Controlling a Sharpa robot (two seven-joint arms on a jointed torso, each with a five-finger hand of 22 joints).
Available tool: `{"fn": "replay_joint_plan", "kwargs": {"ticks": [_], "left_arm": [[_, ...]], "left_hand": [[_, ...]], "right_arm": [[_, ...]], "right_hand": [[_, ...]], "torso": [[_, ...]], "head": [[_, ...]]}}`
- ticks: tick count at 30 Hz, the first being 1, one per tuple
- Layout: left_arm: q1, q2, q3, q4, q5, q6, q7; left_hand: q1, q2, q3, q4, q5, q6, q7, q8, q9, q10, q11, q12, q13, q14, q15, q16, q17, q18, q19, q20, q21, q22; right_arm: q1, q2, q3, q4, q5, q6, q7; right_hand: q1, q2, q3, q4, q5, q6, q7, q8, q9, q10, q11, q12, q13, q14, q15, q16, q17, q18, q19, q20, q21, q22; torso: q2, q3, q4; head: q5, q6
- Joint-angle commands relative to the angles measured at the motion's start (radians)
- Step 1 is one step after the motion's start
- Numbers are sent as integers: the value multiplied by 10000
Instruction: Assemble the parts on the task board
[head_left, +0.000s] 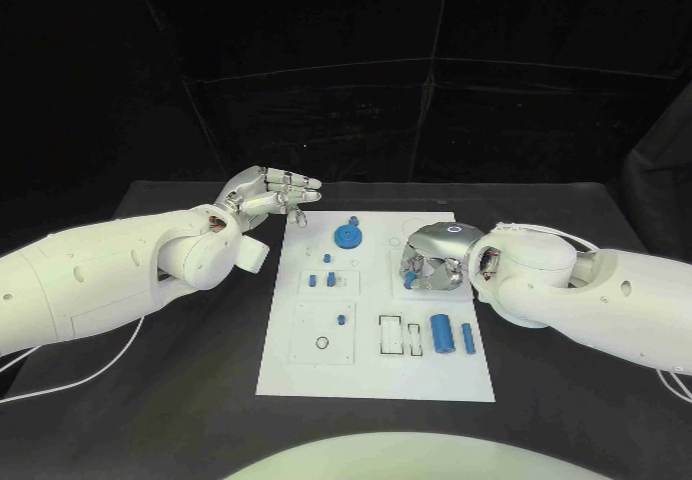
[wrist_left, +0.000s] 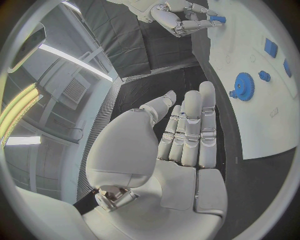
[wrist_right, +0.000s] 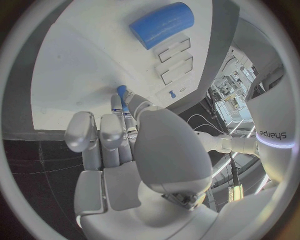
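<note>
A small blue peg (head_left: 411, 277) is pinched in the fingers (wrist_right: 122, 102) of the right hand (head_left: 434, 258), low over the board (head_left: 378, 372)'s right middle, its long axis seemingly steeply upright. The left hand (head_left: 268, 193) hovers off the board's far-left corner, fingers loosely extended, holding nothing. The right is clearly nearer to seat it.
</note>
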Motion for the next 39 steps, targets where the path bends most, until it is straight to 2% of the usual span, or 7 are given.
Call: {"fn": "replay_joint_plan", "kwargs": {"ticks": [1, 7, 12, 18, 25, 31, 39], "left_arm": [[16, -4, 8, 8, 37, 108, 18], [16, -12, 8, -2, 37, 110, 12], [15, -13, 8, 2, 37, 101, 6], [15, -16, 8, -7, 37, 92, -9], [14, 2, 8, -37, 36, 93, -22], [13, 54, 8, -48, 36, 88, -16], [15, 120, 9, -41, 36, 96, -16]], "left_hand": [[45, 40, -18, -32, -45, -41, 12, 55, -7, -53, 19, 45, -13, -69, -21, -56, -9, 132, -57, 1, -53, -14], [45, 40, -18, -32, -45, -41, 12, 55, -7, -53, 19, 45, -13, -69, -21, -56, -9, 132, -57, 1, -53, -14], [50, 44, -16, -39, -45, -49, 12, 59, -7, -62, 20, 49, -14, -71, -21, -55, -16, 133, -58, 1, -55, -16], [68, 59, -3, -50, -44, -57, 12, 64, -7, -72, 20, 53, -15, -73, -23, -53, -23, 135, -59, 0, -55, -17], [81, 66, 5, -60, -44, -63, 13, 67, -7, -79, 20, 56, -16, -74, -24, -51, -28, 136, -59, -1, -55, -17], [81, 66, 5, -60, -44, -63, 13, 67, -7, -79, 20, 56, -16, -74, -24, -51, -28, 136, -59, -1, -55, -17], [81, 66, 5, -60, -44, -63, 13, 67, -7, -79, 20, 56, -16, -74, -24, -51, -28, 136, -59, -1, -55, -17]], "right_arm": [[16, 6, 6, 24, -196, -201, 149], [6, -101, 6, 183, -213, -1349, 322], [3, -320, 8, 413, 34, -1975, 438], [5, -709, 15, 937, 648, -2241, 511], [7, -835, 23, 1635, 1035, -2425, 654], [-17, 88, 15, 1422, 1154, -2247, 876], [-481, 1527, -6, 812, 939, -1678, 1214]], "right_hand": [[130, 90, 178, -73, -94, 193, -43, 117, 63, 168, -50, 41, 40, 162, -92, 101, 67, -91, 96, 1, 78, 112], [54, 64, 404, -161, -143, 226, -42, 101, 49, 215, -60, -48, 72, 171, -104, 219, 191, -141, 219, -32, 249, 358], [-179, -30, 504, -116, -201, 167, -19, 35, 17, 172, -29, -163, 74, 171, -77, 276, 230, -155, 242, -18, 309, 429], [-633, -231, 477, 117, -199, 125, -22, -33, -11, 185, -15, -278, 79, 167, -60, 347, 283, -156, 236, 10, 339, 464], [-697, -282, 498, 150, -125, 114, -24, -57, -19, 186, -15, -322, 78, 167, -60, 381, 315, -160, 247, 12, 360, 495], [-701, -288, 526, 153, -65, 109, -22, -69, -23, 180, -12, -351, 75, 165, -60, 389, 316, -159, 243, 12, 363, 497], [-691, -272, 600, 130, 124, 77, 3, -114, -34, 152, 10, -432, 68, 151, -46, 391, 293, -152, 213, 20, 352, 473]], "torso": [[3, -2, 3], [1, 11, -10], [-13, 0, -2], [-16, 6, -8], [-8, 5, -10], [-3, -23, 39], [7, -20, 27]], "head": [[6, -17], [25, -21], [25, -4], [50, 10], [77, 32], [65, 23], [262, -21]]}}
